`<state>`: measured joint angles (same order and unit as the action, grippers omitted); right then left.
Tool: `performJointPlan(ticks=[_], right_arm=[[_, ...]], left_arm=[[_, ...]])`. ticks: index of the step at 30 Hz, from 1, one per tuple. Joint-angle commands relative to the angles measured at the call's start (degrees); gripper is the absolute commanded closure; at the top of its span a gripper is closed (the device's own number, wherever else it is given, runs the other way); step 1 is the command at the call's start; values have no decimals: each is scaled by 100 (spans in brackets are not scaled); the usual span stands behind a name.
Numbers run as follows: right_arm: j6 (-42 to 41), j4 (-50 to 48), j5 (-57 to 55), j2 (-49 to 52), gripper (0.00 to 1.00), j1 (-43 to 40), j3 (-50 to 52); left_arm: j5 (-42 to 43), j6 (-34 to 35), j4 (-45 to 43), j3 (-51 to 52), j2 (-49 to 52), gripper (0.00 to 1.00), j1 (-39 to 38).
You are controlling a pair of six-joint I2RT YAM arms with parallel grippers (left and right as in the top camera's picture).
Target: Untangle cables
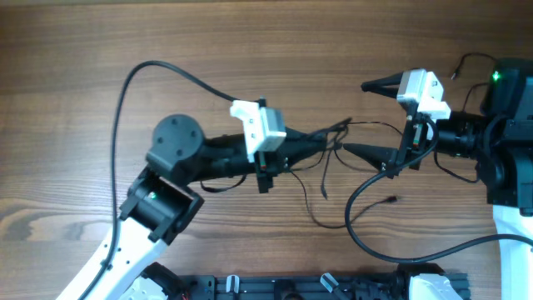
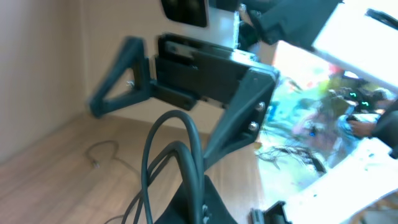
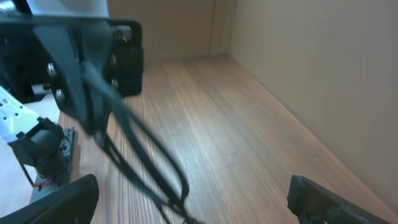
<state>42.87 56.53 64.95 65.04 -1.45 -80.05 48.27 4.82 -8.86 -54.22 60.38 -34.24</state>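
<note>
Although a few loose ends are already spread over the brown wood-grain surface (image 1: 67, 50), the untangling is judged far from done. The dark two-fingered left tool (image 1: 326, 143) is seen pressed together on a strand at the knot, with loops rising from its tip in the left wrist view. The right tool (image 1: 372, 118) is held with its fingers wide apart just beside that knot, and nothing is gripped by it. The thin black cables (image 1: 324, 178) are found bunched between the two tools, near the middle of the surface, with strands trailing toward the near edge. One small plug end (image 1: 391, 200) is seen lying free. A second grasp and a pulling apart are judged to be left.
</note>
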Motion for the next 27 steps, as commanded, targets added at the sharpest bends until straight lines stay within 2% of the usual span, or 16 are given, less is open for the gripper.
performJointPlan(ticks=[1, 4, 5, 6, 7, 8, 10, 12, 14, 16, 17, 19, 20, 22, 23, 27], right_arm=[[221, 11, 267, 22, 1, -11, -28], [219, 15, 275, 22, 7, -11, -28], [219, 42, 339, 22, 19, 0, -28], [219, 66, 437, 22, 50, 0, -28], [221, 118, 564, 22, 92, 0, -28], [216, 142, 614, 22, 96, 0, -28], [210, 170, 614, 22, 96, 0, -26], [197, 190, 614, 22, 96, 0, -26], [192, 186, 581, 22, 96, 0, -26], [151, 184, 562, 22, 96, 0, -26], [85, 157, 485, 22, 96, -2, -26], [-295, -26, 164, 22, 96, -2, -26], [-501, -136, -13, 22, 96, -2, -26], [-1141, -507, -483, 22, 96, -28, -26], [-1432, -750, -581, 22, 96, -92, -26], [-2015, -1178, -577, 22, 96, -439, -26]], left_arm=[[424, -162, -354, -44, 232, 96, -216], [422, -160, -590, -44, 232, 96, -240], [420, -160, -678, -44, 232, 96, -240], [407, -160, -717, -44, 232, 96, -240], [304, -140, -723, -44, 232, 96, -240], [188, -138, -723, -44, 232, 96, -240], [9, -133, -726, -44, 232, 87, -240], [-24, -68, -723, -44, 232, 84, -240], [-201, 184, -723, -44, 232, 73, -238], [-256, 315, -723, -44, 229, 76, -234], [-256, 317, -721, -44, 229, 70, -212], [-256, 411, -721, -44, 229, 64, -164], [-254, 511, -721, -44, 229, 52, -142], [-249, 612, -634, -44, 219, 47, -127], [-232, 774, -627, -44, 219, 37, -127], [-61, 960, -573, -44, 219, 32, -122]])
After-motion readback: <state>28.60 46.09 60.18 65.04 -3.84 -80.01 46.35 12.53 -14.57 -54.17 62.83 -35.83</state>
